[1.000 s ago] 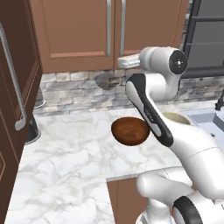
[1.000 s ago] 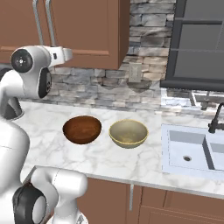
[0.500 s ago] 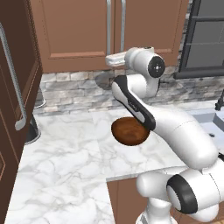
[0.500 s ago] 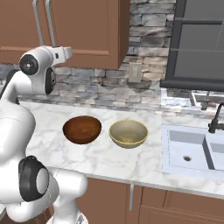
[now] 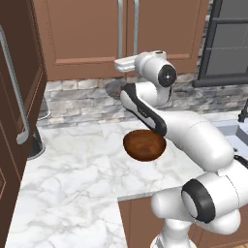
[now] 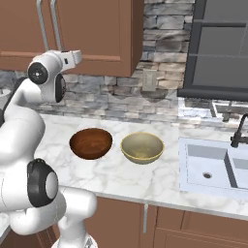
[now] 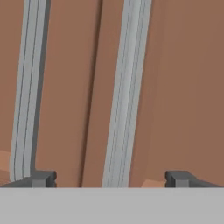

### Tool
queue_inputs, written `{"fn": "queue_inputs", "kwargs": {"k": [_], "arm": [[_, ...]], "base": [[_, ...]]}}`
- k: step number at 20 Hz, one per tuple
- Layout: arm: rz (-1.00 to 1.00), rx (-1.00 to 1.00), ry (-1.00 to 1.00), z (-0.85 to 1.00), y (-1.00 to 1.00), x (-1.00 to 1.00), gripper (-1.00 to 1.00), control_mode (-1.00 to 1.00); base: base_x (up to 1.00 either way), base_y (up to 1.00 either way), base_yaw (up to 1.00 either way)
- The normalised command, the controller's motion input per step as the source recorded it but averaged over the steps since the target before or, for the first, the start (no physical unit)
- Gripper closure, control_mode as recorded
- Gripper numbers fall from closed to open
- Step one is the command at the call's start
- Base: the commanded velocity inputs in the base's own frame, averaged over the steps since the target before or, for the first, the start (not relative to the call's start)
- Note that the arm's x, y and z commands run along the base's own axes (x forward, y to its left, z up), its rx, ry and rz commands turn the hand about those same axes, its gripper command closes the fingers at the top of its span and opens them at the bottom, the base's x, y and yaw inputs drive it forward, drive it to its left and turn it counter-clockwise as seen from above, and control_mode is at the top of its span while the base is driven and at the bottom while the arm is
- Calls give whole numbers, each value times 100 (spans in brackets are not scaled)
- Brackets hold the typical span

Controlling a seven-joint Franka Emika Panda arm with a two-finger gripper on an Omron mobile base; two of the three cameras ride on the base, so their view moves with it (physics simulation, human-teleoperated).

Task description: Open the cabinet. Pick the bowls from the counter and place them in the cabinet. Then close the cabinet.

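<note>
Your gripper (image 7: pixel 109 179) faces the shut cabinet (image 7: pixel 175 87), jaws wide apart around one handle (image 7: pixel 127 96); both bowls (image 6: pixel 91 143) sit on the counter (image 6: pixel 145 179).

Evenly lit rendered kitchen, bright with no glare, under soft overhead light. The glossy dark reddish-brown wooden bowl (image 6: pixel 91 143) and the pale beige bowl (image 6: pixel 142 147) cast no visible shadows on the white grey-veined marble counter (image 6: pixel 121 177). The hand view is close and slightly soft, its long vertical silver bar handles (image 7: pixel 127 94) blurred at the edges.
</note>
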Motion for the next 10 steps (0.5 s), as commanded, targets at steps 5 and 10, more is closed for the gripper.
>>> {"fn": "queue_inputs", "kwargs": {"k": [5, 10], "arm": [[0, 0, 0, 7, 1, 72, -100, -100], [-9, 0, -5, 22, -10, 37, -100, -100]], "base": [[0, 0, 0], [0, 0, 0]]}}
